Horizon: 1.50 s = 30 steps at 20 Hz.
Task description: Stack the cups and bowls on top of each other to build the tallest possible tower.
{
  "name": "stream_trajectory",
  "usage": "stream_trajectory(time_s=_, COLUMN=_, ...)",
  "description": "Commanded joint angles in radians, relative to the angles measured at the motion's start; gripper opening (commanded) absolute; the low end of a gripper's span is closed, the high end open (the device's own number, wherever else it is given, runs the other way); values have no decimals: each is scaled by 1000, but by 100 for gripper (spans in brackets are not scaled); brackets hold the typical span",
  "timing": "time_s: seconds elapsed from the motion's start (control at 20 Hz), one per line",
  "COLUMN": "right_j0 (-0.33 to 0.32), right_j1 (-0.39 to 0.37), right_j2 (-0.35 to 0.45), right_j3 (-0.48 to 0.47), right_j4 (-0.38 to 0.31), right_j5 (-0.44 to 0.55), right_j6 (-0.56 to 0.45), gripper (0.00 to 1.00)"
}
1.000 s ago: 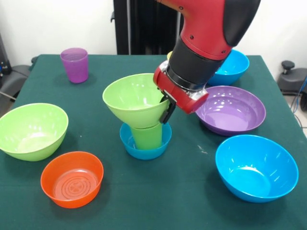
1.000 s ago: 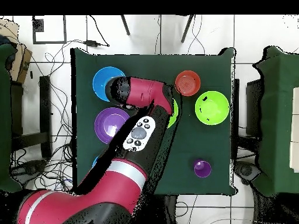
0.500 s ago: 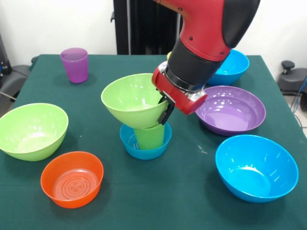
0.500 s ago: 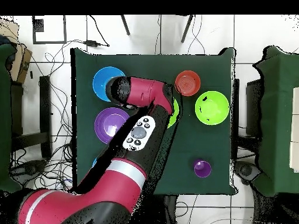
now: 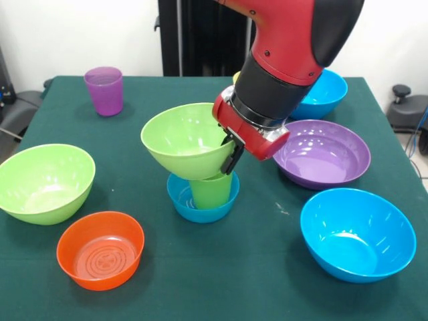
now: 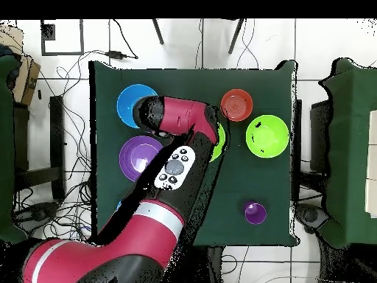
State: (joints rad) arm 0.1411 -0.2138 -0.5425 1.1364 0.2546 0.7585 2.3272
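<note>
The tower stands mid-table in the front view: a small blue bowl (image 5: 182,202) holds a green cup (image 5: 210,190), and a lime green bowl (image 5: 182,137) rests on the cup. The cup leans a little. My gripper (image 5: 231,154) is shut on that bowl's right rim, with one black finger showing on the outside wall. From overhead the arm hides the tower except for a sliver of the lime green bowl (image 6: 220,142). A purple cup (image 5: 104,90) (image 6: 255,213) stands alone at a far corner.
Around the tower sit a second lime green bowl (image 5: 30,197) (image 6: 267,136), an orange bowl (image 5: 67,254) (image 6: 237,105), a big blue bowl (image 5: 354,234), a wide purple bowl (image 5: 324,154) (image 6: 136,156) and another blue bowl (image 5: 326,93) behind the arm.
The gripper and the lime green bowl have edged slightly to the picture's left in the front view. The green cup beneath now leans a little more.
</note>
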Motion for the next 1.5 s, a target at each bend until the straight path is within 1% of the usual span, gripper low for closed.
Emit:
stream_trajectory(time_s=0.05, right_j0=17, right_j1=18, right_j2=72, right_j3=-48, right_j4=-62, right_j5=19, right_j6=37, gripper=0)
stream_trajectory(time_s=0.4, right_j0=36, right_j1=15, right_j2=55, right_j3=-49, right_j4=-55, right_j5=48, right_j6=56, gripper=0)
stream_trajectory(time_s=0.6, right_j0=42, right_j1=21, right_j2=46, right_j3=-54, right_j4=-53, right_j5=50, right_j6=65, gripper=0)
stream_trajectory(time_s=1.5, right_j0=41, right_j1=46, right_j2=19, right_j3=-95, right_j4=-44, right_j5=74, right_j6=60, gripper=0)
